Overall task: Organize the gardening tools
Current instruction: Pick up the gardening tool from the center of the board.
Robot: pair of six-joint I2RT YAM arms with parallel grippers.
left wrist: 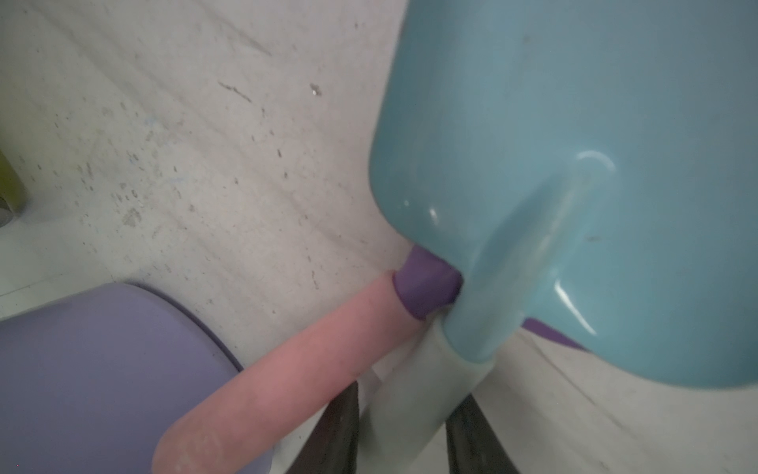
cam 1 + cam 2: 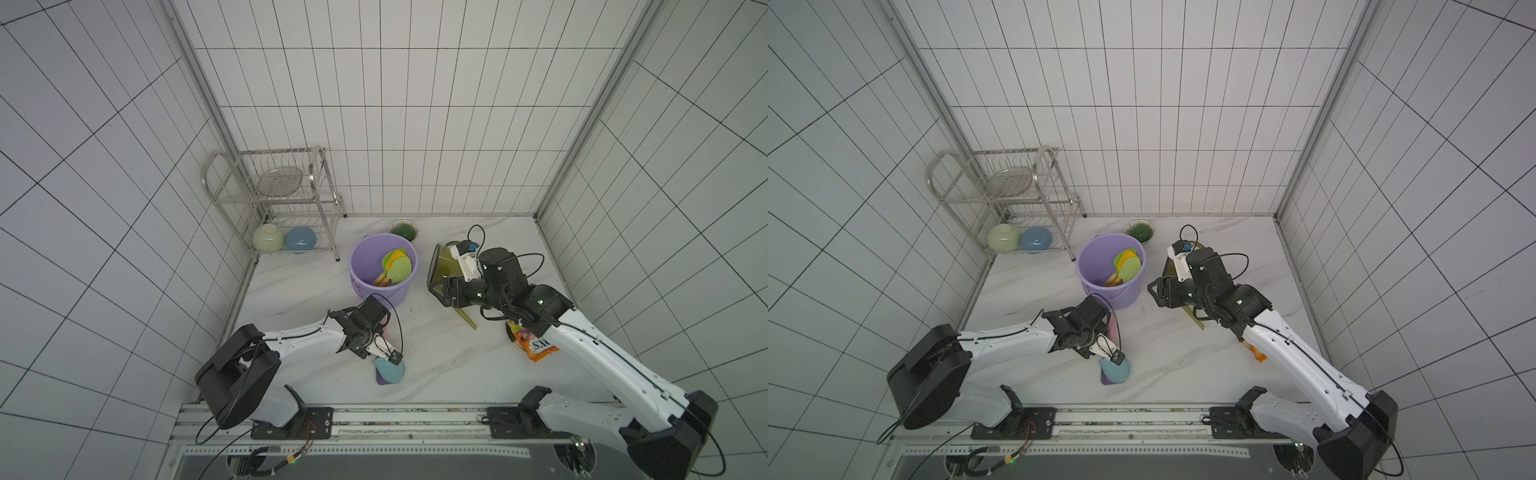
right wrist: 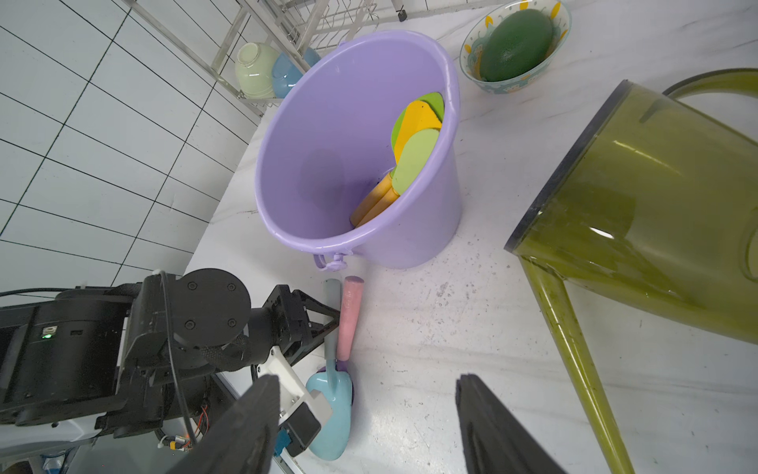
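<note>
Two arms extended over the marble table (image 2: 436,374) in both top views. The left arm lay low and long, wrist bent down, so the left gripper (image 2: 380,338) stood over the handles of the teal shovel (image 2: 390,370) and the purple shovel (image 2: 379,380) beneath it. The lilac bucket (image 2: 370,266) stood just beyond the gripper. The right arm was folded at the elbow, with the right gripper (image 2: 439,291) tilted downward and aimed toward the bucket. The watering can (image 2: 449,266) was tipped just beside it, toward the far wall.

From the left wrist, the dark fingers (image 1: 336,431) closely flanked the teal shovel's pale handle; whether they pressed it could not be told. The purple shovel's pink handle lay touching alongside, and the bucket's wall was past that.

From the right wrist, the jaws stood wide apart with nothing between them. The can lay off to one side, its spout down toward the table. Ahead stood the bucket holding three shovels (image 3: 414,152), and the left gripper was nearer, at the two handles.
</note>
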